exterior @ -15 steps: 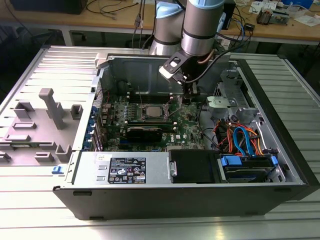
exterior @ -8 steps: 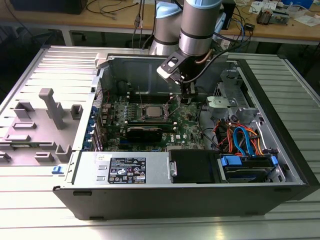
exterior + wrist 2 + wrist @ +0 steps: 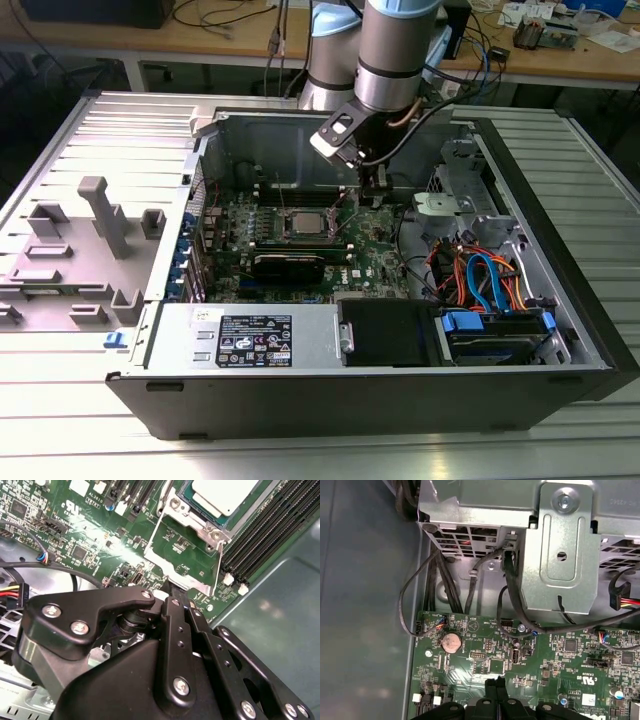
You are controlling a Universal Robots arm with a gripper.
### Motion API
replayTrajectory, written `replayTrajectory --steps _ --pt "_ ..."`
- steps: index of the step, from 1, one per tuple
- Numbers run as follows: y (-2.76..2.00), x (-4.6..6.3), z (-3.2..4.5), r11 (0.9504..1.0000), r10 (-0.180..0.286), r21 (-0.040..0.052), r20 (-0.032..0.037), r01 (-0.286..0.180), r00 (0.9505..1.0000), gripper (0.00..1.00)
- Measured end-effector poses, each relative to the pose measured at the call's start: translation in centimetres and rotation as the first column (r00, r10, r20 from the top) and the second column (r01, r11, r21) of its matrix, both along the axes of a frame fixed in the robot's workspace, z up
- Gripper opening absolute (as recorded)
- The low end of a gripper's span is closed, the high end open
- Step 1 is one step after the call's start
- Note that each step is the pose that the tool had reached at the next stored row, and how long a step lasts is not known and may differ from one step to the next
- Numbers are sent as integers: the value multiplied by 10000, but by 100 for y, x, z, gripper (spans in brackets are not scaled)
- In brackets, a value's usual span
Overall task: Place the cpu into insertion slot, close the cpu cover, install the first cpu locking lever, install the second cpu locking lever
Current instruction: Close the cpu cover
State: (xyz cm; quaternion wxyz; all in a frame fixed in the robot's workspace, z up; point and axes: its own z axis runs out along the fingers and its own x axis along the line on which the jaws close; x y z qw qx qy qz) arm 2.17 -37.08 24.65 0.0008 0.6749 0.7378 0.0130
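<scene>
I look into an open computer case [image 3: 360, 400] lying on a ribbed metal table [image 3: 60, 420]. Its green motherboard [image 3: 485, 665] carries a coin cell battery [image 3: 451, 641] and long black memory slots [image 3: 270, 525]. A grey drive cage [image 3: 560, 545] stands beside the board, with black cables [image 3: 512, 587] reaching from it to the board. Near the case's front wall sits a labelled power supply [image 3: 250, 340]. Grey plastic fixtures [image 3: 105, 215] stand at the exterior view's left.

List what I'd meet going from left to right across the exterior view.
grey plastic fixtures → cpu → gripper → blue and orange cables
</scene>
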Motion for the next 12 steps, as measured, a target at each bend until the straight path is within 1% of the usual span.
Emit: replayTrajectory --steps 4,6,12 --pt "0 -53 1 10000 -3 99 0 3 10000 11" --pt "0 -68 0 9999 -9 122 1 9 10000 11" --pt "0 -115 -1 9999 -15 123 -1 15 10000 11"
